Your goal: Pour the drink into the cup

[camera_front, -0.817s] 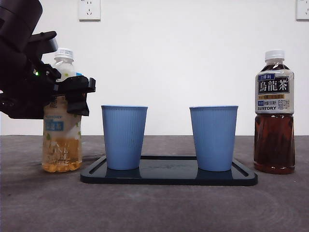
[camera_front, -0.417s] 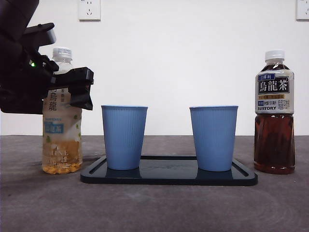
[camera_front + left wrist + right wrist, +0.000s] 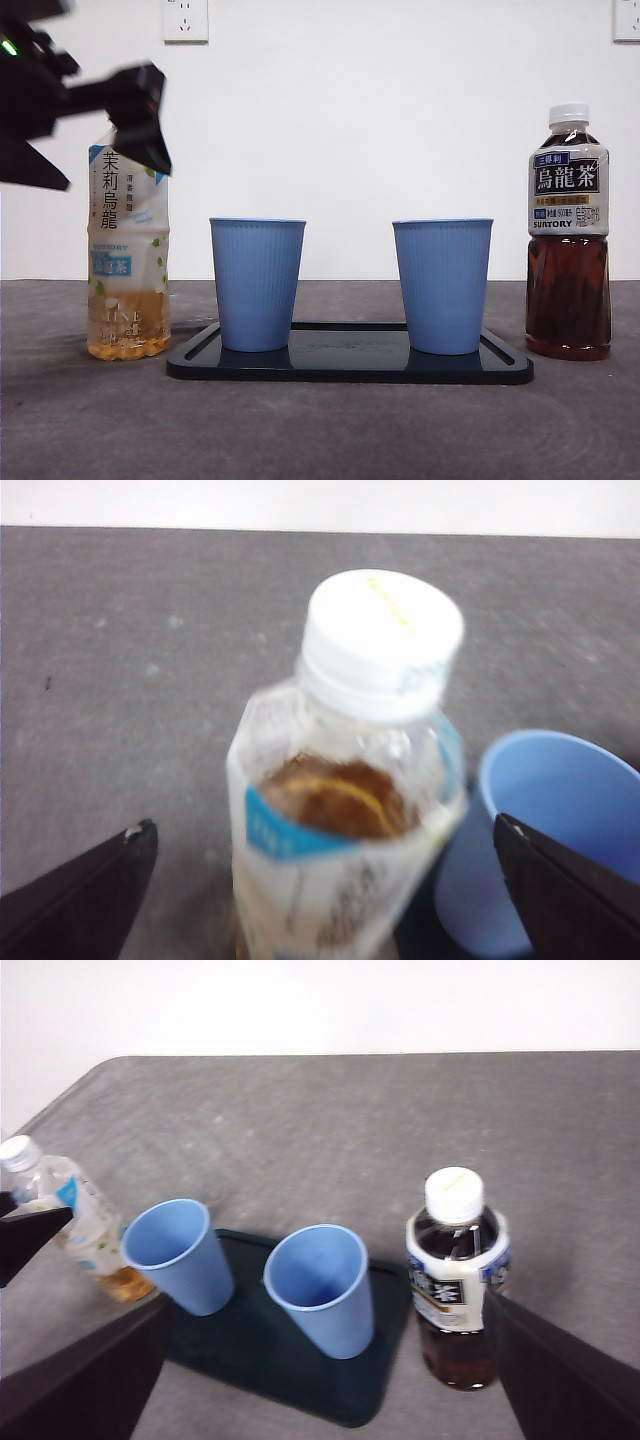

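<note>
A dark tray (image 3: pixel 350 368) lies on a grey table (image 3: pixel 320 430) and serves here as the landmark. Furthest to the tray's left, seen from the front, the left gripper (image 3: pixel 135 110) hangs high in the air, blurred, level with the neck of a jasmine tea bottle (image 3: pixel 128 255). Its wrist camera looks down on the bottle's white cap (image 3: pixel 382 640), with the two black jaws spread wide on either side and holding nothing. The bottle stands upright on the table just beside the tray's left end, capped, with pale amber liquid filling only its lower part.

On the tray's left half stands a blue cup (image 3: pixel 257 283), upright and, in the wrist views, showing no liquid inside. On the right half stands a second blue cup (image 3: pixel 442 285) of the same kind, well apart from the first.

Just beside the tray's right end stands an oolong tea bottle (image 3: pixel 568 235), upright, capped in white and full of dark brown tea.

The right gripper (image 3: pixel 320 1380) hovers high above the scene with its jaws wide apart, gripping nothing.
</note>
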{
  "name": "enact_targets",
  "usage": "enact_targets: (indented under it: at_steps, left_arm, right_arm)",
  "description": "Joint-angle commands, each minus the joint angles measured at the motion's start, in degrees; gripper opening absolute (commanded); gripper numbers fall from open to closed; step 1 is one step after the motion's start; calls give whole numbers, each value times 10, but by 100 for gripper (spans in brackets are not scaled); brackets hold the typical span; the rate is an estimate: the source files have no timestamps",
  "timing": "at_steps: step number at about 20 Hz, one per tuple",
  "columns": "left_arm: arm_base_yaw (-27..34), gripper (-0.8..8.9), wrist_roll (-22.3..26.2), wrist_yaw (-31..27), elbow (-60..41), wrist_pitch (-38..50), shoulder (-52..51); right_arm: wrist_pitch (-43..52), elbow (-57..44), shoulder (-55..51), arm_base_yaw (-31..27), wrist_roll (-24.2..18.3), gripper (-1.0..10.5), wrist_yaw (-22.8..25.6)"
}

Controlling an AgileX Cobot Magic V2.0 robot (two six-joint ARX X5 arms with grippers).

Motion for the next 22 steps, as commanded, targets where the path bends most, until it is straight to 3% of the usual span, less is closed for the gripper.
enact_targets:
  at_steps: [1, 10, 18, 22]
  left_arm:
    - [-12, 562, -12, 16, 9, -74, -70]
    - [-26, 557, -25, 164, 92, -351, -261]
    - [-26, 557, -15, 240, 227, -555, -311]
    - [-26, 557, -8, 261, 266, -598, -316]
  right_arm:
    - [5, 11, 2, 2, 5, 493, -24]
    - [-19, 11, 2, 2, -20, 492, -136]
    - [-54, 11, 2, 2, -33, 491, -262]
    - [-64, 11, 1, 2, -34, 491, -273]
